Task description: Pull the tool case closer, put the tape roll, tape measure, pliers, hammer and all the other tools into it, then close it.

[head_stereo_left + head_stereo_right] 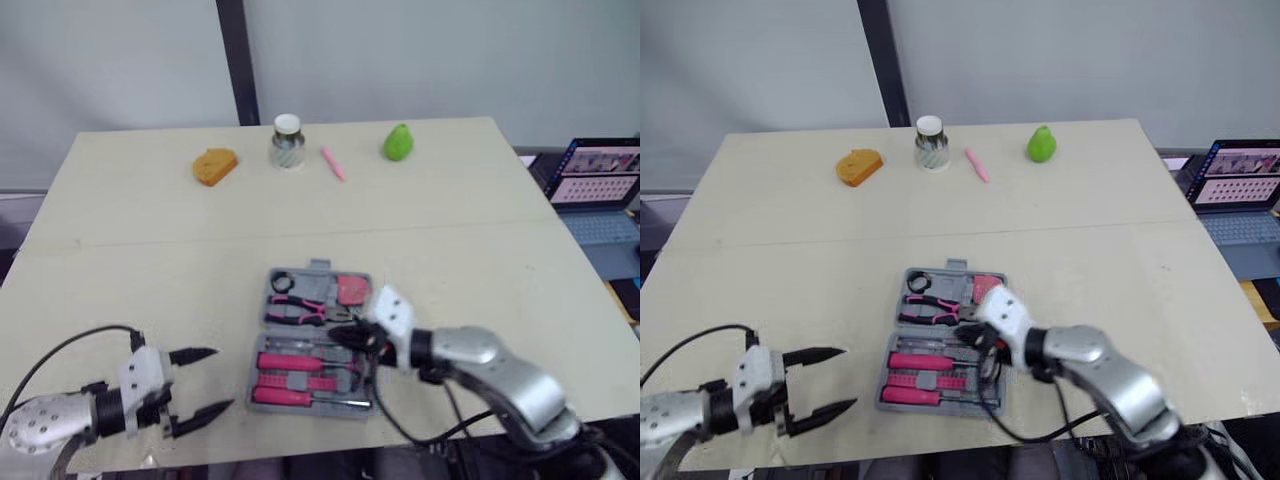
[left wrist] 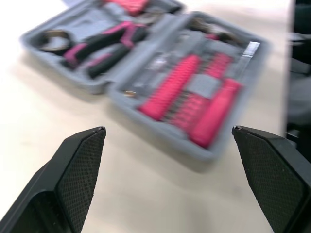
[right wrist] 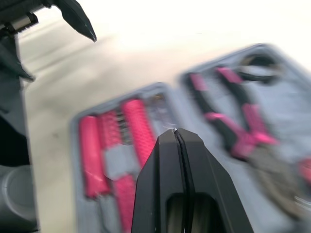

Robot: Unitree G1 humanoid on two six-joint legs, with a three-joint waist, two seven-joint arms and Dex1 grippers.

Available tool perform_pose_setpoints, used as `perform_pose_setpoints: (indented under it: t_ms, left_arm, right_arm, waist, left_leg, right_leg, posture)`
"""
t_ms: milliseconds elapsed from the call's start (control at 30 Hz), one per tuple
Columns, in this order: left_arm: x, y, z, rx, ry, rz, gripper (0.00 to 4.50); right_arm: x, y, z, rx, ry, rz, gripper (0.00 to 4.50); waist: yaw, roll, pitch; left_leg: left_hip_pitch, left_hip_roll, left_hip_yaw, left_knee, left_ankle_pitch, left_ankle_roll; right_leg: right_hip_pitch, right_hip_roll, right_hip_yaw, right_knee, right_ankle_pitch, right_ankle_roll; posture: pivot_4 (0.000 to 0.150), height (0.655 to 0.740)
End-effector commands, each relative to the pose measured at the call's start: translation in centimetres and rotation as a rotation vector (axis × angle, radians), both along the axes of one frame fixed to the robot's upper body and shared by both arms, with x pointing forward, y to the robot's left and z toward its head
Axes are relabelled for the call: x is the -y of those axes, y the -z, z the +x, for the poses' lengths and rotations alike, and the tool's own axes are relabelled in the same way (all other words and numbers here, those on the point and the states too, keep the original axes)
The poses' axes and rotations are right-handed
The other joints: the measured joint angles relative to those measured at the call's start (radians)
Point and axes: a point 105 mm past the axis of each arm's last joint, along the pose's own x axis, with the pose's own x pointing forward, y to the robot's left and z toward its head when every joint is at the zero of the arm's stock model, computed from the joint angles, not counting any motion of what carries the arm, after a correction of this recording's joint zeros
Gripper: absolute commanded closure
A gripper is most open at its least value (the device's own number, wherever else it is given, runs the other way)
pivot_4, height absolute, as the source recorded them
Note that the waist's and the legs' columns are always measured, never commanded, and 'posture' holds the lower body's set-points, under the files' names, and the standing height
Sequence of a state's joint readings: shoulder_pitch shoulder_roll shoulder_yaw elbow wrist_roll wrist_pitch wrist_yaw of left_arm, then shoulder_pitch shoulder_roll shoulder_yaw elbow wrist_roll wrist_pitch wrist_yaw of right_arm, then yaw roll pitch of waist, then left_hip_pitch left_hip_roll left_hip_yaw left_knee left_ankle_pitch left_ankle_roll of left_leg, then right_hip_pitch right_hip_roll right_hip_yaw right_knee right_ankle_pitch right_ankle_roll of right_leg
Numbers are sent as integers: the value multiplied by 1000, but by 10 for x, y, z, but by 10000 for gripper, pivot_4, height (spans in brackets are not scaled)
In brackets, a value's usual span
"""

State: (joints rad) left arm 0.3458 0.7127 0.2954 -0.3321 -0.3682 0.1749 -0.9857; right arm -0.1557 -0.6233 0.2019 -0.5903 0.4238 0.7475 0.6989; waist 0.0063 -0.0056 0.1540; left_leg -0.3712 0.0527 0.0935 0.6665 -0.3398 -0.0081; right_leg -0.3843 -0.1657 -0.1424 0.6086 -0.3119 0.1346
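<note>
Head views first. Shows tool case lying open and flat at 6 o'clock on table, near the front edge. Holds, in its far half, tape roll at 10 o'clock, pliers across the middle and red tape measure at 2 o'clock. Holds pink-handled tools side by side in its near half. Puts left gripper at the case's 8 o'clock, apart from it, spread wide and empty. Brings right gripper in from 4 o'clock, tips over the case's 3 o'clock side; cannot tell if touching. Lines up orange block, jar, pink marker and green pear along the 12 o'clock edge, with laptop off the table at 2 o'clock.

Left wrist view: black fingers far apart, open case beyond them, nothing gripped.

Right wrist view: fingers pressed together, nothing between, above the open case.
</note>
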Motion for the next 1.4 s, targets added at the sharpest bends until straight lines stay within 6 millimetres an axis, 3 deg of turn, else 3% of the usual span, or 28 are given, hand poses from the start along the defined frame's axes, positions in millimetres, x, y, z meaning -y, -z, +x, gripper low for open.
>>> perform_pose_setpoints:
  t_ms: [33,67,167,300,400,733,1067,1400]
  left_arm:
    - [-10,-4,28,7,-98,-15,0]
    - [-11,-5,37,18,-121,-24,0]
    - [-14,2,60,9,-190,-27,8600]
    - [0,31,75,-45,-201,47,27983]
    - [14,41,78,-70,-175,50,44034]
    - [36,52,74,-111,-116,44,44587]
    - [66,46,50,-212,-8,-55,44587]
    - [37,57,21,-297,-33,46,44587]
  right_arm:
    - [33,-1,7,11,88,-16,44758]
    - [44,6,10,0,132,-50,44758]
    - [63,30,16,-30,232,-116,45000]
    - [67,62,24,-55,307,-199,45000]
    - [58,71,26,-61,303,-198,45000]
    - [32,71,25,-71,249,-166,45000]
    - [6,65,23,-72,170,-136,45000]
    - [-7,60,3,-104,47,-134,45000]
  waist:
    - [-2,0,0]
    - [-2,-1,0]
    - [-8,-1,0]
    - [-12,-1,0]
    - [-10,-2,1]
    - [-5,-2,0]
    - [-8,-2,0]
    - [-10,-2,1]
  left_leg:
    - [0,0,0,0,0,0]
    - [0,0,0,0,0,0]
    - [1,0,1,0,0,0]
    - [0,0,6,-1,1,-1]
    - [0,0,8,-1,1,-1]
    - [1,0,10,1,1,-1]
    - [1,0,10,1,1,-1]
    - [1,0,10,0,0,-1]
  right_leg:
    - [0,0,0,0,0,0]
    - [0,0,0,1,0,0]
    - [0,0,0,2,0,1]
    - [-4,0,2,3,0,1]
    - [-7,0,5,5,1,1]
    - [-7,0,8,6,1,1]
    - [-8,0,8,7,1,1]
    - [-9,0,9,7,1,1]
  posture:
    - [1500,7400]
    - [1500,7400]
    - [1500,7400]
    - [1500,7400]
    - [1500,7400]
    - [1500,7400]
    - [1500,7400]
    - [1500,7400]
